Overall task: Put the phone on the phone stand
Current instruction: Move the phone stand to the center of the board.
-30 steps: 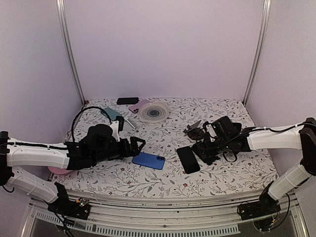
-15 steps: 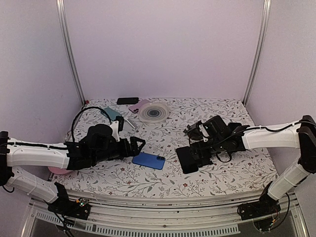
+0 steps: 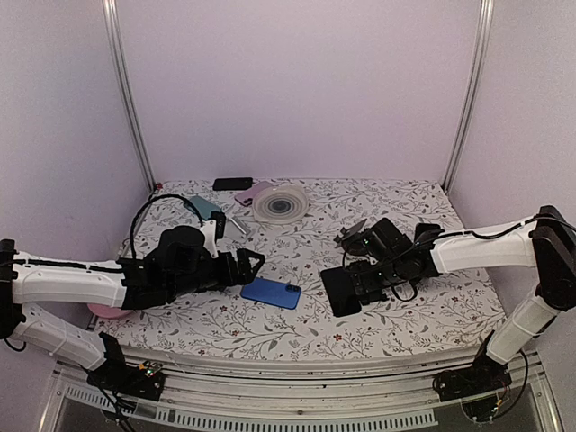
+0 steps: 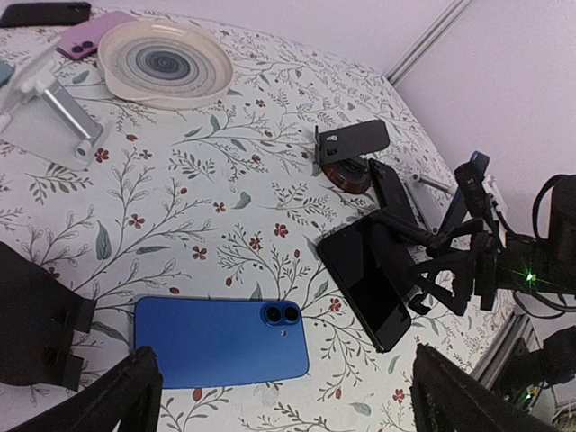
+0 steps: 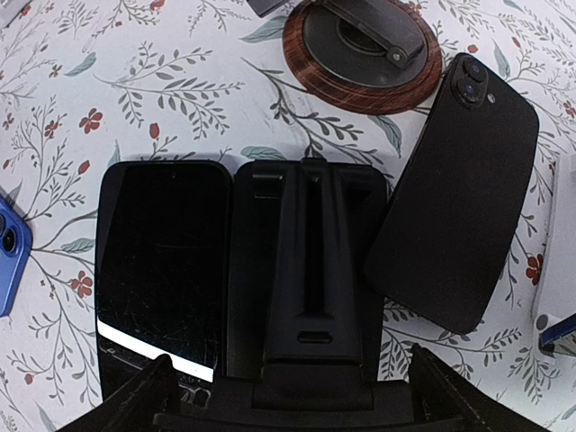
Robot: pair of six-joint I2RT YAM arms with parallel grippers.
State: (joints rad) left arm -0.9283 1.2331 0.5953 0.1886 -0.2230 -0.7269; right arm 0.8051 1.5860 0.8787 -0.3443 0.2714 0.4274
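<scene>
A black phone [image 5: 162, 261] lies screen up on the floral cloth. Right beside it a flat black folding phone stand [image 5: 310, 270] lies between the fingers of my right gripper [image 5: 292, 382], which is open wide and low over both [image 3: 357, 277]. A second black phone [image 5: 454, 198] lies face down to the right. A black stand on a round wooden base [image 5: 363, 40] sits just beyond. My left gripper [image 4: 288, 400] hangs open above a blue phone [image 4: 220, 340], holding nothing [image 3: 250, 267].
A ceramic plate [image 3: 281, 202], a pink phone [image 3: 254, 191], another black phone [image 3: 232, 184], a teal phone [image 3: 205, 207] and a silver stand [image 4: 49, 108] sit at the back left. A black cable [image 3: 144, 216] loops over the left arm.
My right gripper has shifted only a little left over the flat black stand and the black phone, and its jaws have narrowed slightly. The left arm has not moved.
</scene>
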